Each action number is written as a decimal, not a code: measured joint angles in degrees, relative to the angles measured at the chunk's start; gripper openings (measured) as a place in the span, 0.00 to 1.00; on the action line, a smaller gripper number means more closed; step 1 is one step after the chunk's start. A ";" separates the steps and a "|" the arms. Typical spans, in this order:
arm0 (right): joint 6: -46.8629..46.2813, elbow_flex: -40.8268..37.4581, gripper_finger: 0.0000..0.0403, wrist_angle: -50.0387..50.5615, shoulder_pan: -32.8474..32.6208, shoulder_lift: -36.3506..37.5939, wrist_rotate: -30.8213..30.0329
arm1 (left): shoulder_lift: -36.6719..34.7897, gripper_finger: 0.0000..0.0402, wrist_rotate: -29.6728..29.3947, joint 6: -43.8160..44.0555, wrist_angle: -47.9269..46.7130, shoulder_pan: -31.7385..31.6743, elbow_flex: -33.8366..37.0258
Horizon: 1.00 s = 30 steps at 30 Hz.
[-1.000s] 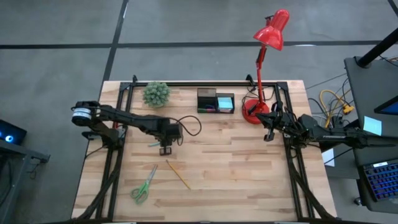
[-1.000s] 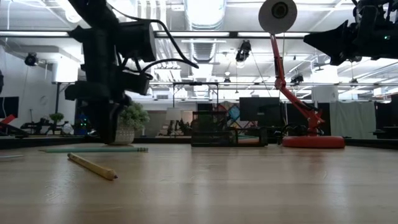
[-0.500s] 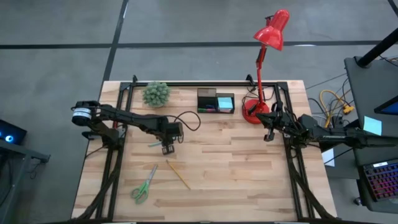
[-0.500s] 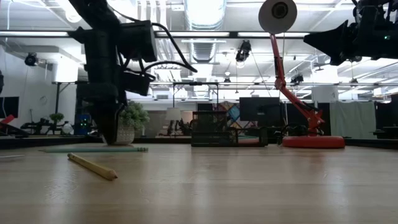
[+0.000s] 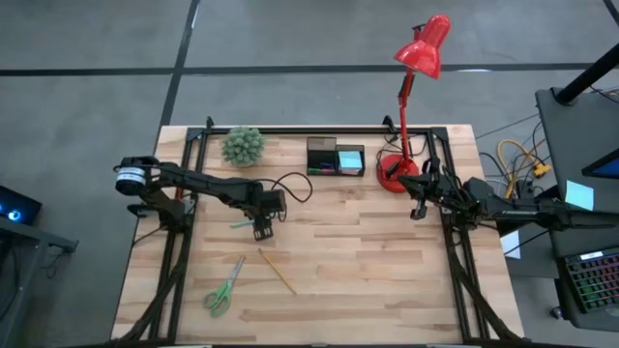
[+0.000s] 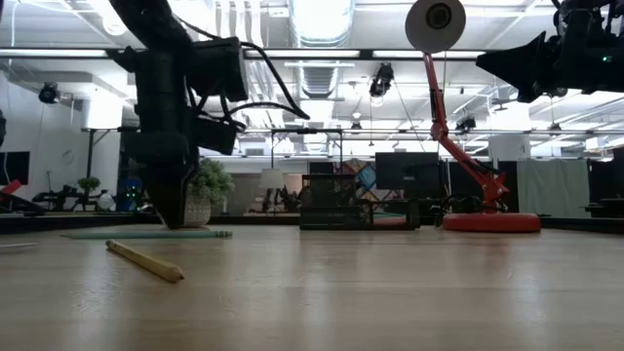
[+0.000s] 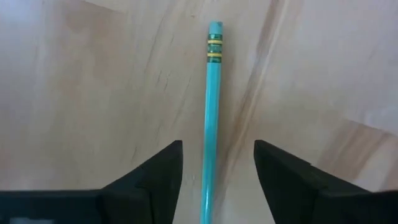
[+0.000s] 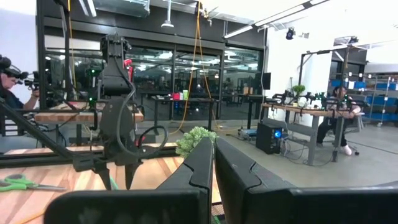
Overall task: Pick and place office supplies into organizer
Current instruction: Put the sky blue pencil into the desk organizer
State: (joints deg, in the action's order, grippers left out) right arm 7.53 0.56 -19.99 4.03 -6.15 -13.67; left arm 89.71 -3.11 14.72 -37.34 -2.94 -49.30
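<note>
**Supplies and organizer: positions on table**

Teal pencil (image 7: pixel 212 118) is lying flat on the wood, its banded end showing. Yellow pencil (image 5: pixel 278 271) is lying diagonally, beside the green-handled scissors (image 5: pixel 223 287). Black organizer (image 5: pixel 336 157) is sitting at the far edge, apparently holding light-blue and pink items; contents unclear.

We're in a robotics lab, an open industrial hall. Overhead in the low view run exposed ducts (image 6: pixel 322 73) and strip lights, with black metal frames and monitors (image 6: pixel 405 171) behind the wooden table (image 5: pixel 368 261). From above, the table sits on a grey concrete floor (image 5: pixel 290 39), cables (image 5: pixel 517 155) spilling beside it and a laptop (image 5: pixel 590 280) at the edge. The right wrist view looks across workbenches (image 8: pixel 68 115), glass partitions, blue storage bins (image 8: pixel 379 99), and a seated person (image 8: pixel 341 118) at a bench.
</note>
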 joint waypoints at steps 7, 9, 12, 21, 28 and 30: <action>0.00 0.00 0.02 0.00 0.01 0.00 0.02 | 3.62 0.46 0.51 -0.04 0.37 -0.69 -0.38; 0.02 0.00 0.02 0.00 0.02 0.00 0.02 | 4.38 0.46 1.09 -0.14 0.41 -1.36 -0.44; 0.02 0.00 0.02 0.00 0.00 0.00 0.02 | 5.43 0.46 2.43 -0.09 0.59 -2.73 -0.44; 0.04 0.00 0.02 -0.01 0.02 0.00 0.02 | 7.09 0.43 3.90 -0.50 0.72 -4.49 -0.36; 0.04 0.00 0.02 -0.02 0.01 0.00 0.02 | 7.35 0.29 2.98 -0.43 0.70 -4.57 -0.28; 0.20 -0.02 0.02 -0.02 0.02 0.00 0.02 | 7.35 0.25 2.79 -0.43 0.70 -4.57 -0.26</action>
State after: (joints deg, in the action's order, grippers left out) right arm 7.73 0.54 -20.01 4.05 -6.15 -13.65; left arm 97.06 -0.33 14.29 -36.64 -7.51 -49.56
